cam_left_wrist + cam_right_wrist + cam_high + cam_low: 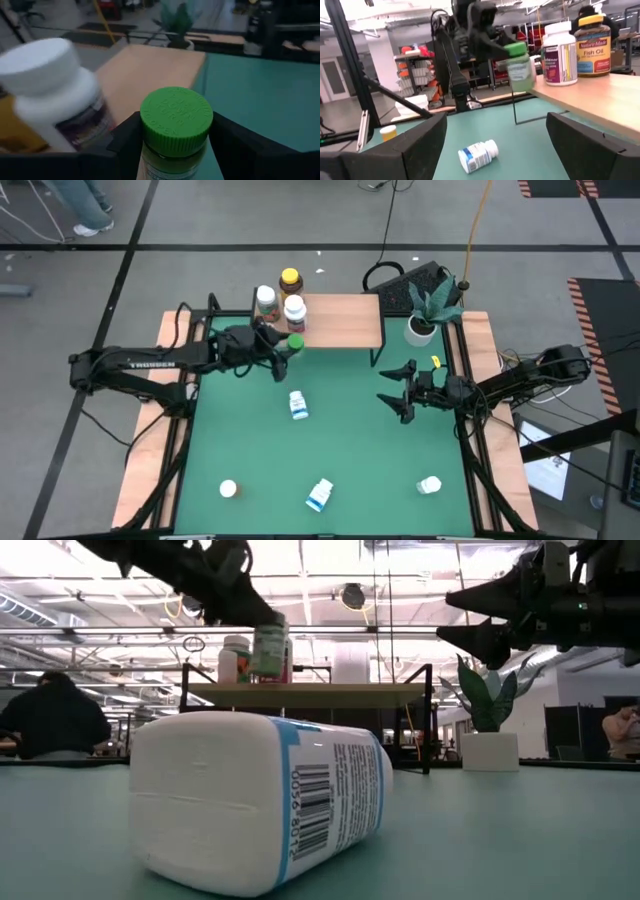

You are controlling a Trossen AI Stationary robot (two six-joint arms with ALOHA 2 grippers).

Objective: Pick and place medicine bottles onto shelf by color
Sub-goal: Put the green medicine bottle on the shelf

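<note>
A green-lidded medicine bottle (175,125) hangs upright at the near left corner of the shelf (345,320), with my left gripper (290,345) shut on it. On the shelf's left part stand two white-lidded bottles (265,298) (294,310) and an amber one with a yellow lid (290,280). A blue-labelled white bottle (298,405) lies on its side mid-table. My right gripper (397,392) hovers open over the table's right side, holding nothing. My left gripper pinches the green bottle's body just under the lid (172,150) between its two fingers (125,137). The fingers come nearly level from the table's left, slanting a little down. The bottle stands upright and lifted clear, a little above the shelf top (310,690).
Another blue-labelled bottle (320,495) lies near the front edge, and of two small bottles (228,489) (430,484) near the front corners, the left one stands and the right one lies on its side. A potted plant (422,328) stands to the right of the shelf. People show in the room beyond the table.
</note>
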